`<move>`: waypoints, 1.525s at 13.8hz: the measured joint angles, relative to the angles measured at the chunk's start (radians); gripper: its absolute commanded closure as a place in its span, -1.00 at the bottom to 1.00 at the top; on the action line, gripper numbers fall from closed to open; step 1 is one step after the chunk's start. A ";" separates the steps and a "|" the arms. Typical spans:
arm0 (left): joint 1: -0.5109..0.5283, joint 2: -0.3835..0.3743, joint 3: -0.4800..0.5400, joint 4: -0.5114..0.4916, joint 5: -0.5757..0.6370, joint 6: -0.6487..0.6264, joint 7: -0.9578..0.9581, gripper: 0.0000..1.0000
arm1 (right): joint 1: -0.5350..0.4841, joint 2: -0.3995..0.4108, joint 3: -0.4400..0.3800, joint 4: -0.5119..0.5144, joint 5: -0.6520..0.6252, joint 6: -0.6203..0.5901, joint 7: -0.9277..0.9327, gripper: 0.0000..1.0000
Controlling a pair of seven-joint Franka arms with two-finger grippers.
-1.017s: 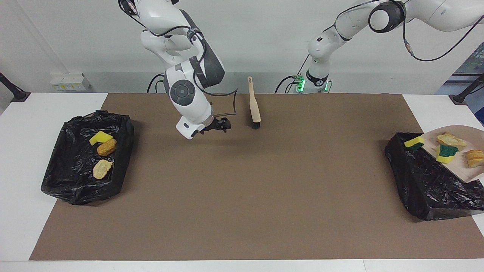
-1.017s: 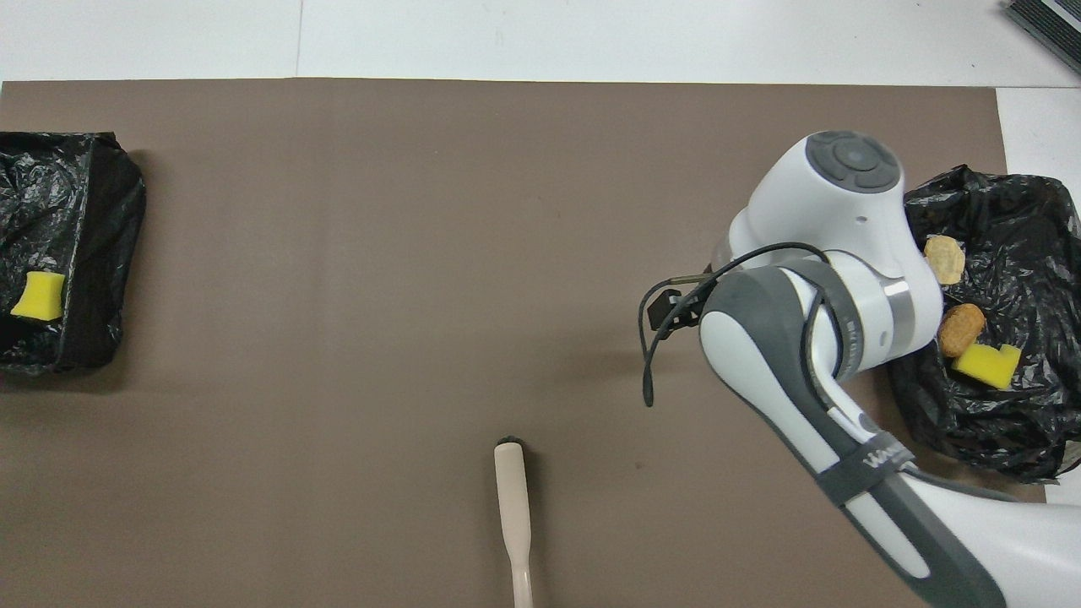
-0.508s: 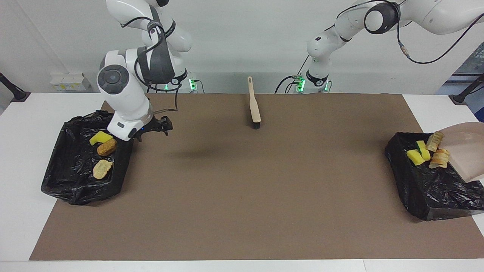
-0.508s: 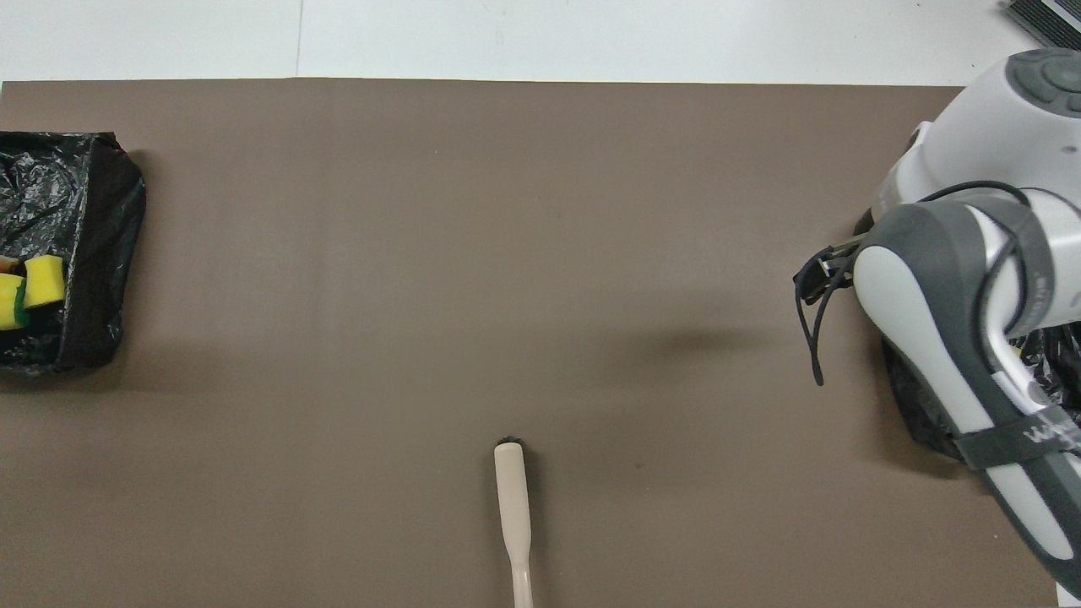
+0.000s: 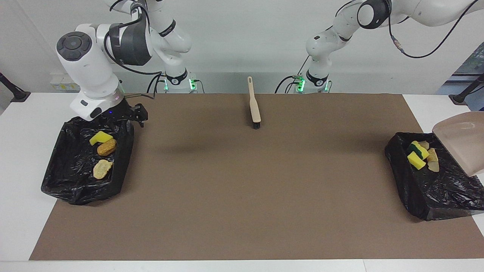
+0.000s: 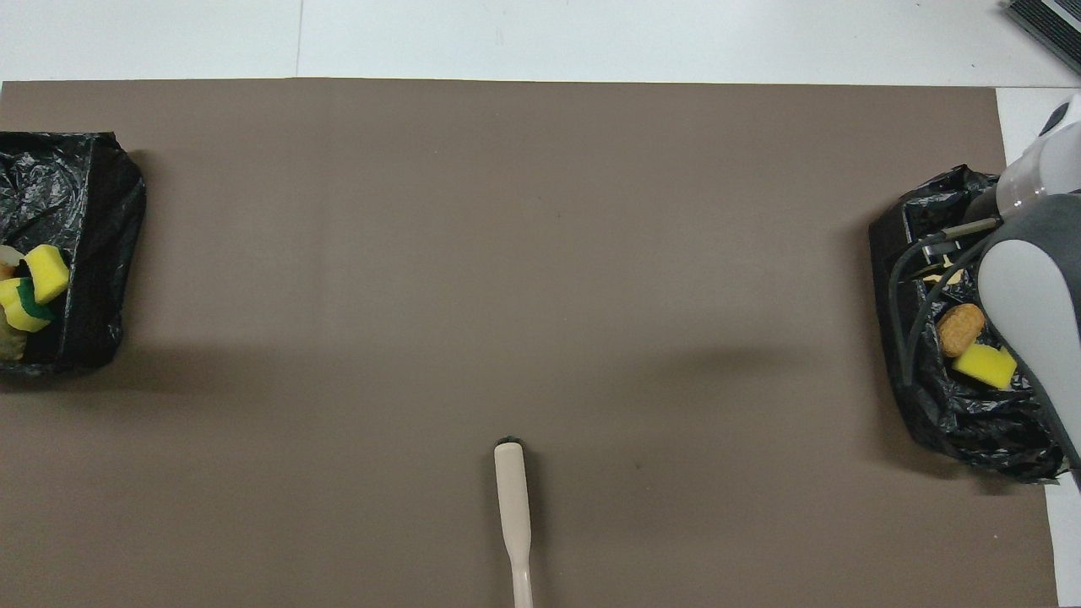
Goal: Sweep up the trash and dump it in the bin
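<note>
Near the robots' edge of the counter (image 5: 22, 151): brush (image 5: 254, 104) flat on the brown mat (image 5: 242, 189), mid-counter. Right hand (image 5: 137, 114) spread, empty, over the mat-side rim of the right-end bin (image 5: 64, 185). Trash (image 5: 101, 170) inside: yellow sponge (image 5: 100, 137), brown chunk (image 5: 107, 147), tan chunk (image 5: 103, 168). Dustpan (image 5: 461, 147) tilted over the left-end bin (image 5: 435, 196); inside, green-topped sponge (image 5: 419, 148), yellow piece (image 5: 416, 161), pale bread bits (image 5: 433, 160). Left hand out of frame, pressed together; can't tell on what.

No text, label, brand, number or sign can be read anywhere in either view: not on the arms, the bins, the brush or the desk.
</note>
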 measured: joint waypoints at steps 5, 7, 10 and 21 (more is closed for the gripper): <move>0.000 -0.002 0.002 -0.003 -0.154 -0.003 -0.021 1.00 | 0.212 -0.081 -0.241 0.004 0.011 -0.008 0.000 -1.00; -0.006 -0.001 -0.007 -0.003 -0.254 -0.010 -0.032 1.00 | 0.275 -0.115 -0.316 0.004 0.043 -0.038 0.000 -1.00; -0.079 -0.007 -0.014 -0.025 -0.356 -0.035 -0.112 1.00 | 0.280 -0.160 -0.334 0.005 0.072 -0.083 0.000 -1.00; -0.516 -0.178 -0.045 -0.503 -0.717 0.004 -1.068 1.00 | 0.281 -0.190 -0.345 -0.001 0.140 -0.125 0.056 -1.00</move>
